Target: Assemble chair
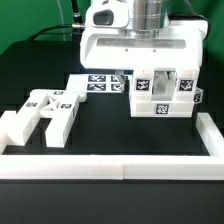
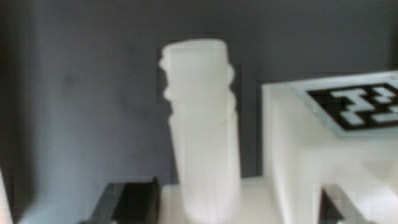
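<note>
No readable text, brand or number anywhere. The only signs are black-and-white square tags, too coarse to decode. Landmark: the chair assembly [image 1: 165, 98]. It carries tags on its near faces, one low in the middle [image 1: 160, 109] and others higher on either side. The marker board [image 1: 100, 83], just beside the assembly toward the exterior view's left, shows several of the same tags. The loose chair part [image 1: 45, 112], well apart from the assembly at the exterior view's left, has tags on its top faces. Wrist view: one tag, cut off by the frame edge, sits on the top face of a white block [image 2: 311, 150], just beside the ribbed white leg [image 2: 201, 130].
</note>
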